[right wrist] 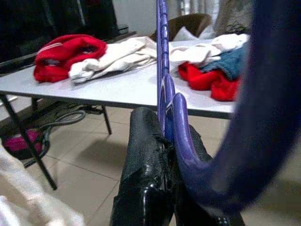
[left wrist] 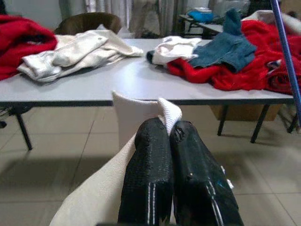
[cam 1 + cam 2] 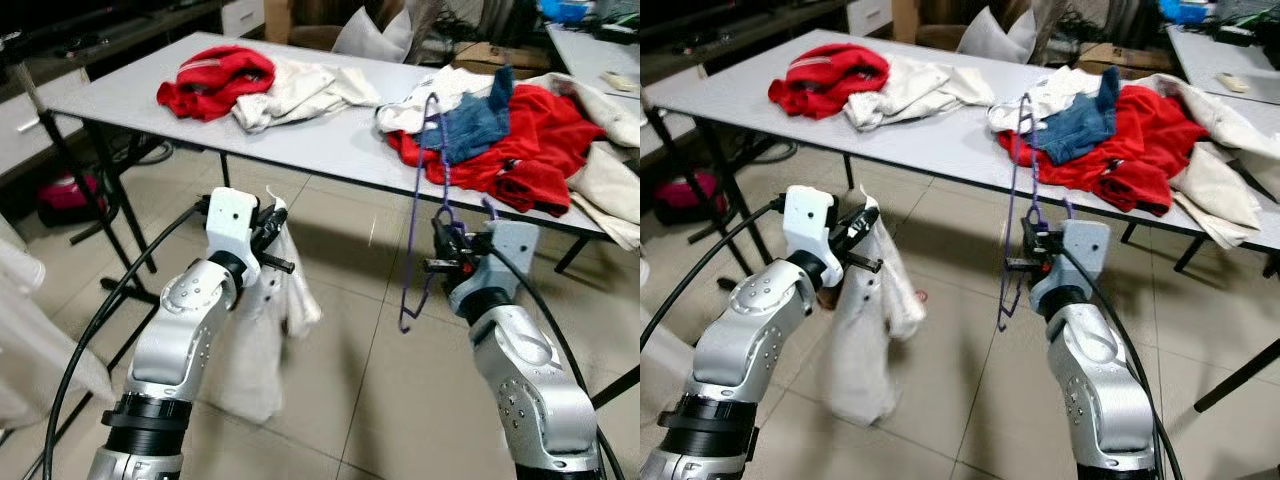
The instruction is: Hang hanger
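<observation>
My right gripper is shut on a purple plastic hanger, held sideways in front of the table with one end up near the blue cloth. In the right wrist view the hanger runs between the black fingers. My left gripper is shut on a white garment that hangs down toward the floor. The left wrist view shows the white garment pinched between the closed fingers.
A grey table stands ahead. A red garment and a cream one lie on its left part; a pile of red, blue and cream clothes covers its right part. Tiled floor lies below, cables at left.
</observation>
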Available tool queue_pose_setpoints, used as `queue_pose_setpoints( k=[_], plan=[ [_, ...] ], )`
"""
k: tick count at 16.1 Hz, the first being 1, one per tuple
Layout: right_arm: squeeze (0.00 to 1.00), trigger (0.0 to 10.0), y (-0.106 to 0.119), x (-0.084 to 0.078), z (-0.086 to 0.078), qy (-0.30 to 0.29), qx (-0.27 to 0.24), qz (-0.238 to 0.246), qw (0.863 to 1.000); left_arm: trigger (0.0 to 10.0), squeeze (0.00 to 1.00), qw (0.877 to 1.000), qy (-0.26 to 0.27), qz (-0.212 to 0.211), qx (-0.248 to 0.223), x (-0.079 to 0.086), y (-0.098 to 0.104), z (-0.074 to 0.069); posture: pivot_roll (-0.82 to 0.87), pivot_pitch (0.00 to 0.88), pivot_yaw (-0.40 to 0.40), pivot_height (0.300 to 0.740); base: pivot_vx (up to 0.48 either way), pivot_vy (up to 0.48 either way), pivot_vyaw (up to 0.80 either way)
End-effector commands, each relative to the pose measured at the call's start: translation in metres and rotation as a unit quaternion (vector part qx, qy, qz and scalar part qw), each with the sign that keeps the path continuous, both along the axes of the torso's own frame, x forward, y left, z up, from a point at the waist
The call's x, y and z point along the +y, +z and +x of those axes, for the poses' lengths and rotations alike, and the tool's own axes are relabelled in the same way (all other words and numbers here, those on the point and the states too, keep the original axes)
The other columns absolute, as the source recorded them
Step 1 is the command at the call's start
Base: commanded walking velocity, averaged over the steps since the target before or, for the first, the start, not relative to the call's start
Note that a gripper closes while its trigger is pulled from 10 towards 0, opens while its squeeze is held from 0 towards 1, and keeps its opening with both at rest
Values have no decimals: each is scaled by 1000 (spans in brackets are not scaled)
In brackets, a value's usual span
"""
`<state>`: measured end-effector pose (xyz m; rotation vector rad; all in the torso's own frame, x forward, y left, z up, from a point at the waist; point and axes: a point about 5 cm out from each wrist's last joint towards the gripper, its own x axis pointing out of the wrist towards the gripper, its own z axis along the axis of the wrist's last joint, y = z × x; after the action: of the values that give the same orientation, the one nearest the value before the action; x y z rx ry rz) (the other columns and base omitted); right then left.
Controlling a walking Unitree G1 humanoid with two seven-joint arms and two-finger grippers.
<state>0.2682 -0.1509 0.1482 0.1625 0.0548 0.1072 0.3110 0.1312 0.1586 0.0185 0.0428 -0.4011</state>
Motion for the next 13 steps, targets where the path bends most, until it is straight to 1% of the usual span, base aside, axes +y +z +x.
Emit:
queue_pose_setpoints(
  k=[1,4,6,10,11,13],
  plan=[
    [0,10000,4,-3,1,-2,-11,-8,1000,10000,0,1000,-12,-5,-21,-4,11,3,-196,0,22,710,334,0,425],
    [0,10000,3,0,0,8,-12,-20,1000,10000,0,1000,-12,-6,-20,-3,11,3,-197,0,24,710,358,0,800],
    [0,10000,4,2,0,15,-15,-7,1000,10000,0,1000,-6,-9,-21,-1,11,3,-198,0,21,710,371,0,0],
    [0,10000,4,1,-1,15,-11,3,1000,10000,0,1000,-3,-9,-22,1,11,3,-201,0,23,710,392,0,0],
    [0,10000,2,0,-1,10,-5,5,1000,10000,0,1000,-3,-10,-22,2,11,4,-201,0,23,710,394,0,-738],
    [0,10000,5,-4,-3,10,-10,-10,1000,10000,0,1000,-6,-11,-23,0,12,4,-203,0,25,710,394,0,-781]
  ],
)
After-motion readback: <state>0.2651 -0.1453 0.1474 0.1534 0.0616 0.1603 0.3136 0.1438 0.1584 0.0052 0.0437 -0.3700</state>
